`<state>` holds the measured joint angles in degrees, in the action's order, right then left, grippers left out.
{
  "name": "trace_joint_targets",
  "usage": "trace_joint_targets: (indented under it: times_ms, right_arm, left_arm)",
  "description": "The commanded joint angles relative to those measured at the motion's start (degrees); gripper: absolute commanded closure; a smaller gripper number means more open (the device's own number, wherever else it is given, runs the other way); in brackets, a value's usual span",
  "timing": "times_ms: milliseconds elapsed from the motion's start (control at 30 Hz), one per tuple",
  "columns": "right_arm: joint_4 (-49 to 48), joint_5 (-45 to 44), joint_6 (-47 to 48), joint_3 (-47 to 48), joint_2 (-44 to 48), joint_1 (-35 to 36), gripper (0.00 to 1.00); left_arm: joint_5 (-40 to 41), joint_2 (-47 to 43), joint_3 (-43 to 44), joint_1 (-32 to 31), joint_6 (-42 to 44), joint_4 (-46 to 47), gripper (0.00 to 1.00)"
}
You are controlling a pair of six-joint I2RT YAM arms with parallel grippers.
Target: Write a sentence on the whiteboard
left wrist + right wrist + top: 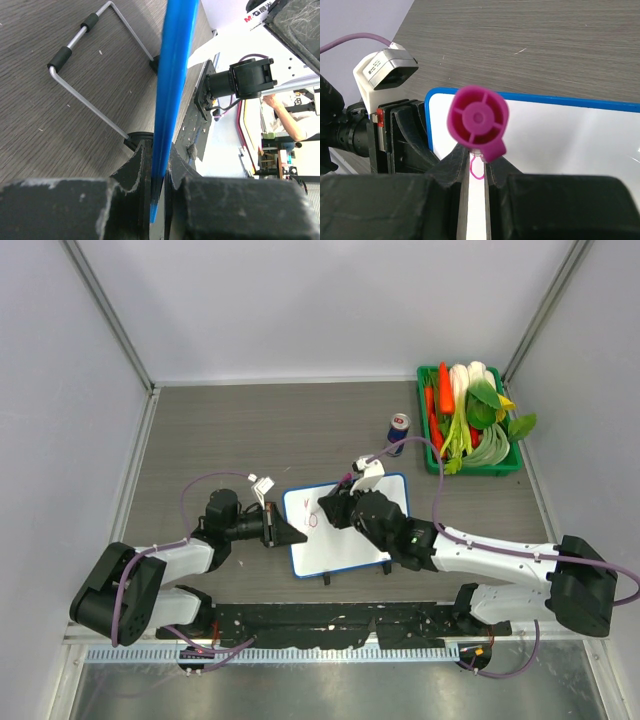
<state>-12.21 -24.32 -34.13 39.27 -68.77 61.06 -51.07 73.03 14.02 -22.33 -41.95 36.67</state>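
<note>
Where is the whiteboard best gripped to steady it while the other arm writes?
By the thin blue rim on its left edge, coming in level from the left, as the left gripper does, jaws shut across its thickness. The whiteboard is a thin face-up panel, so only an edge offers a pinch, and this side is likely clear of the right gripper holding the marker.

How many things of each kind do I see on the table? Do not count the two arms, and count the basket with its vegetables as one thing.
whiteboard: 1
marker: 1
drink can: 1
green basket of vegetables: 1
Total: 4
</note>
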Motion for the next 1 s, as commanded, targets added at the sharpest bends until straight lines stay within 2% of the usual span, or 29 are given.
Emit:
trace_joint_targets:
  times_ms: [0, 300, 967]
  right_arm:
    - [-0.71, 0.23, 0.21, 1.17, 0.13, -0.15, 0.98]
    - [-1.42, -2.4, -0.15, -1.83, 6.98, -0.06, 0.99]
    - [0.87, -5.39, -0.5, -3.32, 4.52, -0.24, 0.98]
  left_arm:
    - [6.33, 1.14, 0.04, 0.18, 1.79, -4.41, 1.0]
    - [6.24, 1.14, 0.04, 0.18, 1.79, -4.32, 1.0]
    - [6.24, 1.5, 0.22, 0.18, 1.79, -4.23, 1.0]
